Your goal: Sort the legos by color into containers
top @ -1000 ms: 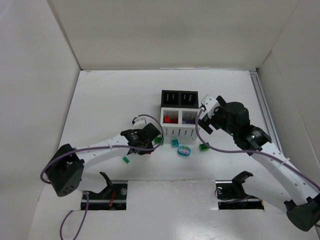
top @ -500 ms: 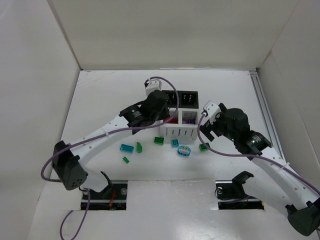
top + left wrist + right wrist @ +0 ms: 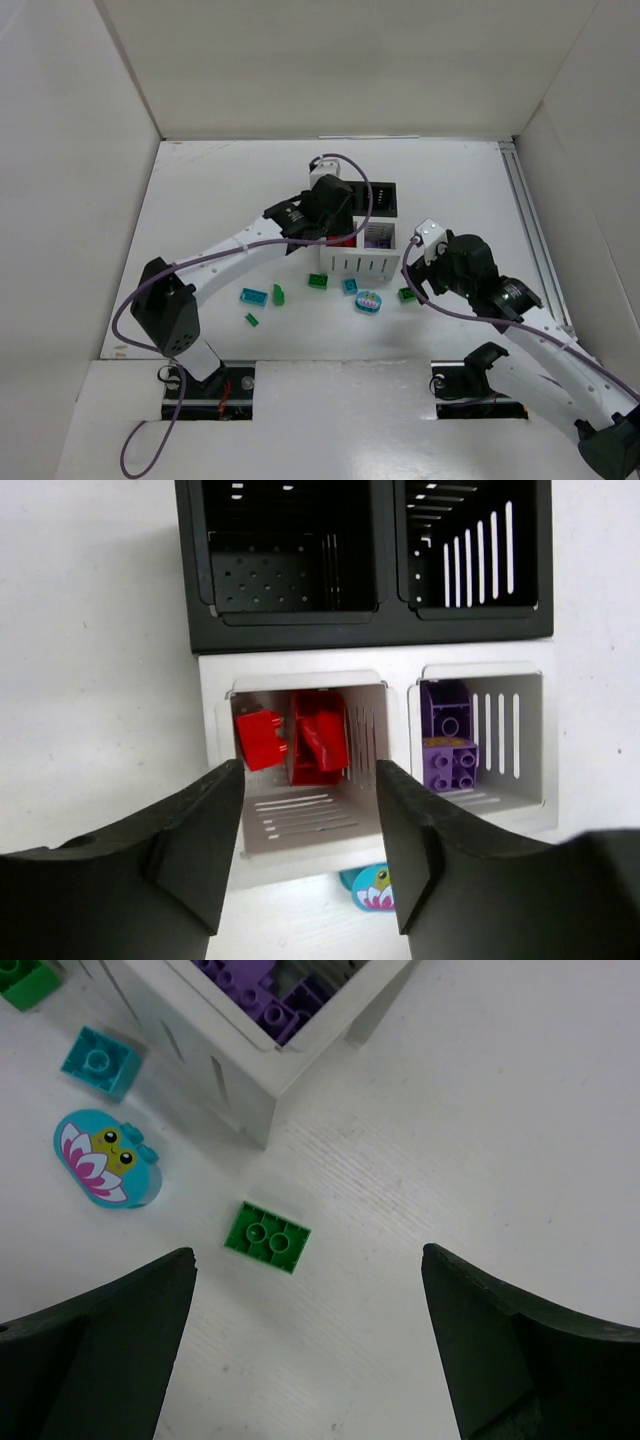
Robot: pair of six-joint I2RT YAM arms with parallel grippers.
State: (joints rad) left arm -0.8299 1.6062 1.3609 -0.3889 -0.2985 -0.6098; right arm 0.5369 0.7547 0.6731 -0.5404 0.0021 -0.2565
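The left gripper [image 3: 310, 777] hangs straight over the red-brick bin [image 3: 300, 820], a white slotted one. Its two fingers are spread apart with nothing between them. Looking down past them, I can see two red bricks [image 3: 320, 735] inside, both lying crooked toward the far left part of that bin. From overhead, the same gripper [image 3: 338, 222] sits above the red-brick bin [image 3: 338, 266] at the end of the long left arm.

Touching the red-brick bin on its right is the purple bin [image 3: 530, 730], also white, with purple bricks [image 3: 448, 742] in it. Two black bins [image 3: 300, 630] stand side by side against the far side of the red-brick bin and its neighbour.

The right gripper [image 3: 307, 1260] is to the right of the red-brick bin and nearer the arm bases, just past the purple bin's near right corner. Its fingers are wide open and empty. A green brick [image 3: 267, 1237] lies flat on the table [image 3: 220, 200] below the gap between them, untouched. Overhead, that gripper [image 3: 413, 275] and brick [image 3: 407, 294] show close together.

More pieces lie loose in front of the red-brick bin. A second green brick [image 3: 318, 281] is just beside its near left corner, and a teal square brick [image 3: 350, 286] is just before its near right corner. A teal oval piece [image 3: 368, 301] with a flower on it is a little nearer still. Well to the left of the bin and nearer lie a third green brick [image 3: 279, 295], a long teal brick [image 3: 253, 296] and a small green piece [image 3: 252, 320].
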